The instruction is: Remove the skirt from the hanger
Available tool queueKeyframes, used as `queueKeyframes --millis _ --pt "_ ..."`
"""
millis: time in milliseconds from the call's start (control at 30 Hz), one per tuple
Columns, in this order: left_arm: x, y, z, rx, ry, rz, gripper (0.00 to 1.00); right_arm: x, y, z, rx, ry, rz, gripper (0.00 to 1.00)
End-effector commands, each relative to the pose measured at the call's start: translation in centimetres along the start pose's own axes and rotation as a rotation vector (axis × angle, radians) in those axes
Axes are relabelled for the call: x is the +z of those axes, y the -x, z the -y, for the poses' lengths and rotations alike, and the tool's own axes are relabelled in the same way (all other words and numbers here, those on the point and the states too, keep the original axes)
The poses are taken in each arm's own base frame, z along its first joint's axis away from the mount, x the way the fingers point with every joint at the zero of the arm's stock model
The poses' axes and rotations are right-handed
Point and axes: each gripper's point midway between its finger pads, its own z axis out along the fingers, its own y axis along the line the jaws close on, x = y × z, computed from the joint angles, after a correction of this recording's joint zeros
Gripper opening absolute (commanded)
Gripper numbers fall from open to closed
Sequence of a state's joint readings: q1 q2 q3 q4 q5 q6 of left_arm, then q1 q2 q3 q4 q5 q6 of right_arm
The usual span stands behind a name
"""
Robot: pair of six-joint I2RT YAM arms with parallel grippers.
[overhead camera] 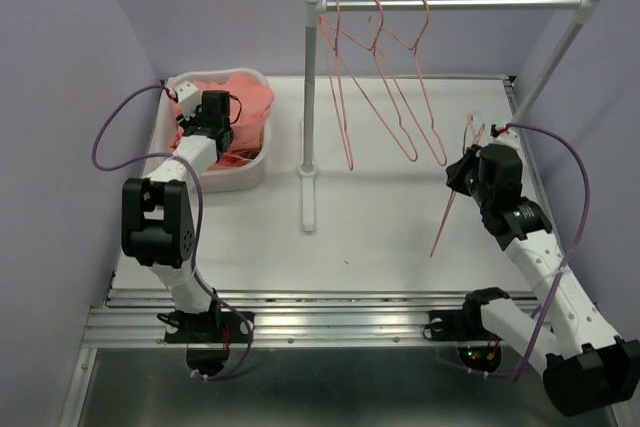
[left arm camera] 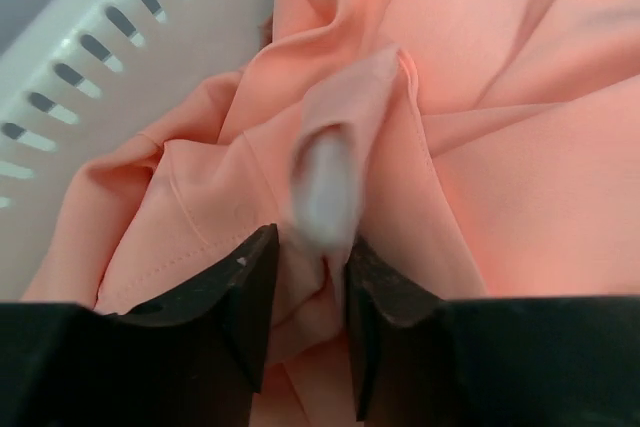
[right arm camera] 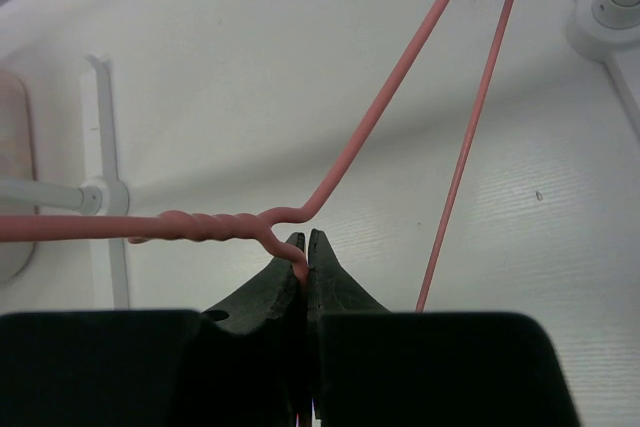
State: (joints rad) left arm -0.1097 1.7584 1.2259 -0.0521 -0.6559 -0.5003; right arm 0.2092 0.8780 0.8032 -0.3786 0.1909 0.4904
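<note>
- The two arm bases sit at the near edge of the white tabletop (overhead camera: 390, 237), the left arm reaching forward on its side and the right arm on its own.
- The right end effector (right arm camera: 306, 247) is closed tight, with no gap showing between its fingertips, and pinches the wire of a coral hanger (right arm camera: 205, 224) just below the twisted neck.
- In the top view this hanger is bare. It is held above the right side of the tabletop and tilted, hook uppermost beside the wrist, with one long wire slanting down towards the near edge.
- Farther in on the left, the left end effector (left arm camera: 310, 292) points down into a white slotted basket (overhead camera: 240, 177) that stands at the far-left part of the tabletop.
- Its fingers are set narrow, and a raised fold of the coral skirt (left arm camera: 500, 167) fills the gap between them, touching both fingertips.
- The skirt lies bunched and creased inside the basket, well apart from the hanger in the right end effector.
- A white clothes rack (overhead camera: 309, 172) stands mid-table just right of the basket. Its rail crosses the far right of the scene.
- Three more bare coral hangers (overhead camera: 410, 152) hang from that rail by their hooks.
</note>
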Motion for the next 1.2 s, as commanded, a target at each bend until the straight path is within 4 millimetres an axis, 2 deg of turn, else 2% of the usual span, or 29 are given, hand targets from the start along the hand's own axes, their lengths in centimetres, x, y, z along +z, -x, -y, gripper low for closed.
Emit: queueKeyframes --millis 0,67,100,133,167,200,233,267,333,400,500,533,600,667,700,733,767,833,867,900,1000,1167 --pt "-5.0 6.8 1.2 -0.104 -0.132 0.078 0.46 -1.7 3.4 -1.8 -0.013 0.07 0.079 0.01" --pt "-6.9 8.7 1.0 -0.117 -0.168 0.109 0.5 -1.9 3.4 -2.2 -0.033 0.09 0.064 0.01" --pt "-7.8 9.4 1.3 -0.125 -0.199 0.116 0.57 -2.2 3.9 -2.7 -0.034 0.107 0.067 0.01" --pt "-9.2 10.8 1.0 -0.143 -0.228 0.142 0.59 -2.2 3.8 -2.7 -0.04 0.105 0.056 0.01" --pt "-10.0 11.0 1.2 -0.139 -0.259 0.144 0.66 -2.4 4.1 -2.8 -0.055 0.107 0.061 0.01" --pt "-11.4 12.1 1.0 -0.152 -0.29 0.166 0.75 -2.7 4.7 -3.4 -0.058 0.13 0.07 0.01" --pt "-12.2 12.6 1.0 -0.153 -0.313 0.176 0.94 -2.9 5.1 -3.8 -0.063 0.149 0.074 0.01" --pt "-13.0 12.9 1.1 -0.151 -0.335 0.184 0.99 -3.1 5.3 -4.3 -0.069 0.171 0.074 0.01" --pt "-14.8 13.4 1.4 -0.158 -0.388 0.191 0.99 -3.6 6.4 -5.3 -0.08 0.206 0.085 0.01" --pt "-17.6 15.1 1.0 -0.182 -0.452 0.227 0.99 -3.9 8.0 -5.6 -0.096 0.195 0.115 0.01" --pt "-19.7 16.3 1.0 -0.191 -0.508 0.241 0.99 -4.2 9.5 -6.2 -0.112 0.2 0.141 0.01" --pt "-20.3 16.2 1.0 -0.183 -0.525 0.232 0.99 -4.0 9.8 -6.4 -0.123 0.201 0.142 0.01" --pt "-21.8 16.5 1.0 -0.187 -0.575 0.235 0.99 -4.7 11.5 -7.9 -0.152 0.251 0.168 0.01" --pt "-23.0 16.3 1.0 -0.184 -0.61 0.232 0.99 -4.5 12.1 -9.5 -0.18 0.312 0.15 0.01" --pt "-23.1 15.7 0.9 -0.18 -0.617 0.222 0.99 -5.2 13.5 -10.4 -0.192 0.338 0.18 0.01" --pt "-23.6 15.7 0.6 -0.186 -0.629 0.227 0.99 -5.2 14.0 -11.0 -0.205 0.357 0.184 0.01" --pt "-23.2 14.7 0.5 -0.183 -0.623 0.21 0.99 -5.5 15.1 -12.1 -0.223 0.391 0.196 0.01" --pt "-23.5 14.4 0.3 -0.188 -0.634 0.213 0.99 -5.4 16.3 -12.9 -0.246 0.404 0.215 0.01" --pt "-23.6 14.4 0.0 -0.189 -0.633 0.217 0.99 -4.8 16.6 -13.1 -0.261 0.401 0.212 0.01" --pt "-23.6 14.4 -0.1 -0.19 -0.632 0.219 0.99 -5.2 17.8 -13.6 -0.269 0.407 0.239 0.01" --pt "-23.7 14.5 -0.4 -0.184 -0.621 0.221 0.99 -4.2 18.3 -14.0 -0.287 0.398 0.232 0.01" --pt "-23.7 14.5 -0.3 -0.175 -0.622 0.224 0.99 -4.0 20.0 -14.9 -0.306 0.407 0.269 0.01"
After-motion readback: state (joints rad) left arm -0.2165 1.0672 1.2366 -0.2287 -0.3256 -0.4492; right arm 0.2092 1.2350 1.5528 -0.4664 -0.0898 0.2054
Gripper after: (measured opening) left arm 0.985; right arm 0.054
